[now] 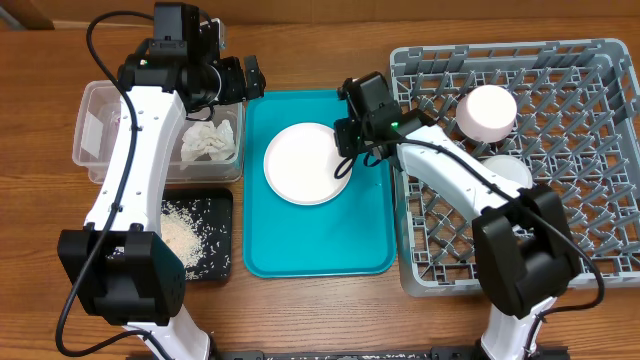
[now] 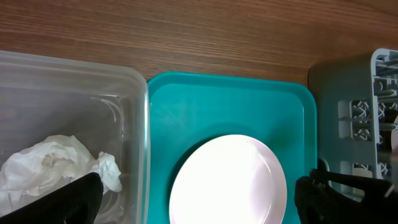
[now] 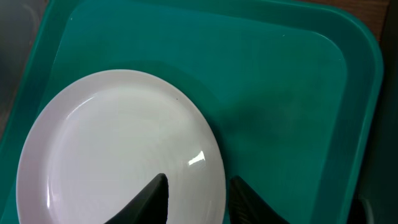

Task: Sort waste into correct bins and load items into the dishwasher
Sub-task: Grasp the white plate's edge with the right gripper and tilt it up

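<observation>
A round pale plate [image 1: 300, 165] [image 2: 227, 180] [image 3: 112, 149] lies on the flat teal tray [image 1: 320, 240]. My right gripper [image 1: 347, 150] [image 3: 198, 186] is at the plate's right edge, one finger over the plate's face and the other just outside the rim, part open above that rim. My left gripper [image 1: 243, 80] [image 2: 199, 190] hangs wide open and empty above the gap between the clear tub [image 1: 100, 130] and the teal tray. A crumpled white napkin [image 1: 210, 143] [image 2: 56, 162] lies in the clear tub. Rice scraps [image 1: 180, 235] lie in the black tray [image 1: 218, 205].
The grey dish rack [image 1: 560, 90] [image 2: 373, 112] stands right of the teal tray, holding an upturned white bowl [image 1: 487, 112] and another white dish [image 1: 512, 170]. My right arm reaches across the rack's left side. Bare wooden table runs along the back.
</observation>
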`<state>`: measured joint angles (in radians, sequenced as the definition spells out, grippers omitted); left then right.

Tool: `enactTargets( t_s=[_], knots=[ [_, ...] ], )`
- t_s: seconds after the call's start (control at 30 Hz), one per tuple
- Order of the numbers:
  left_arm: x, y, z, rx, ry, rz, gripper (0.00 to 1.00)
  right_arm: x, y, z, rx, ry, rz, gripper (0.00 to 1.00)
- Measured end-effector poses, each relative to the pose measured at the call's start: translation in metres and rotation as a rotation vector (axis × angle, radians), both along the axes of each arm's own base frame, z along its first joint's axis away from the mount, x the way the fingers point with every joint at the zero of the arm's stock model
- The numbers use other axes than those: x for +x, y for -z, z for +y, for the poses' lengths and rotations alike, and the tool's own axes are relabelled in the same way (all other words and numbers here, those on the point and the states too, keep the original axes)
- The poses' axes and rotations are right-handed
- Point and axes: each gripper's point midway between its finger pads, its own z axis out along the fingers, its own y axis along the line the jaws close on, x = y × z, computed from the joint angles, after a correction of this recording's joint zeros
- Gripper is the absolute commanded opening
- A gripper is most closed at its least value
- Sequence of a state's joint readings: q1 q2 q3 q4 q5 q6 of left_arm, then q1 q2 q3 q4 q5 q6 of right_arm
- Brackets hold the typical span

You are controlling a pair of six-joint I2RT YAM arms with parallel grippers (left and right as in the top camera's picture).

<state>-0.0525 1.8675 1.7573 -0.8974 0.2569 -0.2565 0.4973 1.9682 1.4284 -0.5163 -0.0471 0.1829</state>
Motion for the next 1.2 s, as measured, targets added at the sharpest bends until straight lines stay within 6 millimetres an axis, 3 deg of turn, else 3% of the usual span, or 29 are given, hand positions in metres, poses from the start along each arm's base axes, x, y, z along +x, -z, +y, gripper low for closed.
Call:
enactTargets(
  t_s=[0.27,0.37,0.9,1.03,1.2],
  knots=[
    [0.000,0.000,0.000,0.000,0.000,0.000,1.00,-0.004,0.045,-0.002,-0.046,0.000,0.079,0.34],
    [0.000,0.000,0.000,0.000,0.000,0.000,1.00,-0.006,0.054,-0.004,-0.055,0.000,0.095,0.34],
    [0.000,0.000,0.000,0.000,0.000,0.000,1.00,-0.026,0.064,-0.014,-0.099,-0.001,0.184,0.32],
    [0.000,0.000,0.000,0.000,0.000,0.000,1.00,-0.026,0.064,-0.013,-0.097,-0.001,0.182,0.22],
    [0.000,0.000,0.000,0.000,0.000,0.000,1.00,-0.023,0.062,-0.010,-0.083,-0.005,0.173,0.20]
  ],
)
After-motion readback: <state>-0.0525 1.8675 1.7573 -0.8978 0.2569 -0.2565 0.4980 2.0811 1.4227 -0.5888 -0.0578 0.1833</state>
